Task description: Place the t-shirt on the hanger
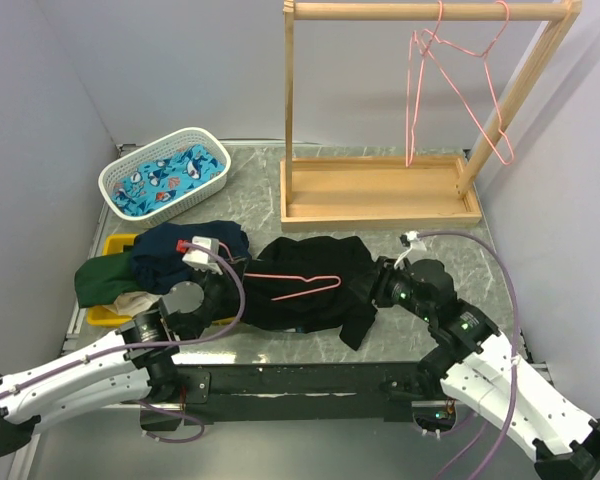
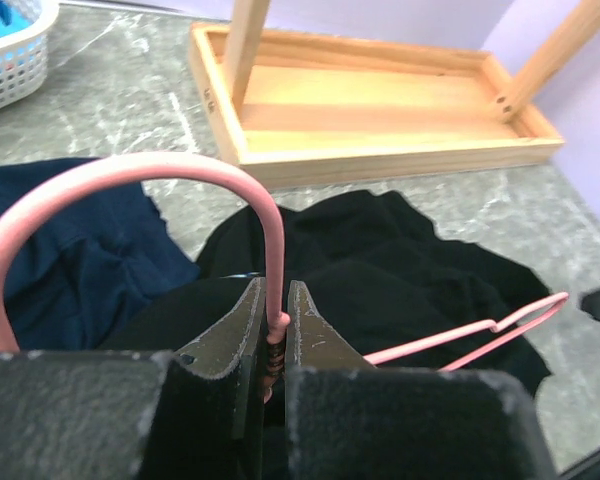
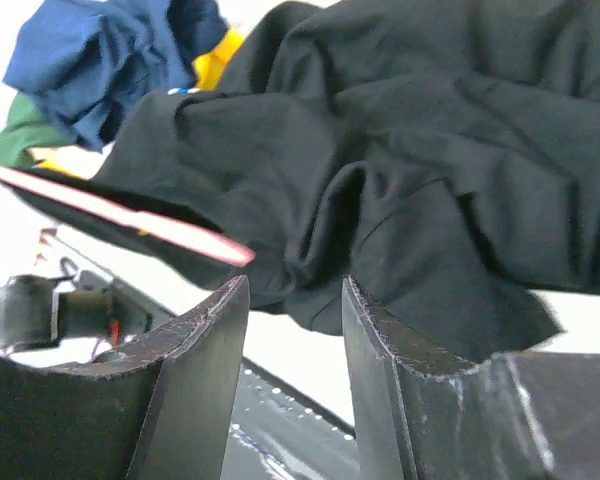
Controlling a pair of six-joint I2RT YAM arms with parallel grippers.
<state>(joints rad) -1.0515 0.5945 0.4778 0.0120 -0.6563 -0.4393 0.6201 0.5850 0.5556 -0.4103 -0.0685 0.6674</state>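
Observation:
The black t-shirt lies crumpled in the middle of the table, with its print hidden. A pink hanger is held up over it. My left gripper is at the shirt's left edge. In the left wrist view it is shut on the hanger's twisted neck, and the hook arches up to the left over the t-shirt. My right gripper is at the shirt's right edge. In the right wrist view it is open and empty, just short of the t-shirt's folds, with the hanger's arm to the left.
A wooden rack at the back carries more pink hangers. A white basket of patterned cloth sits at back left. A navy garment and a green garment are heaped on a yellow tray at the left.

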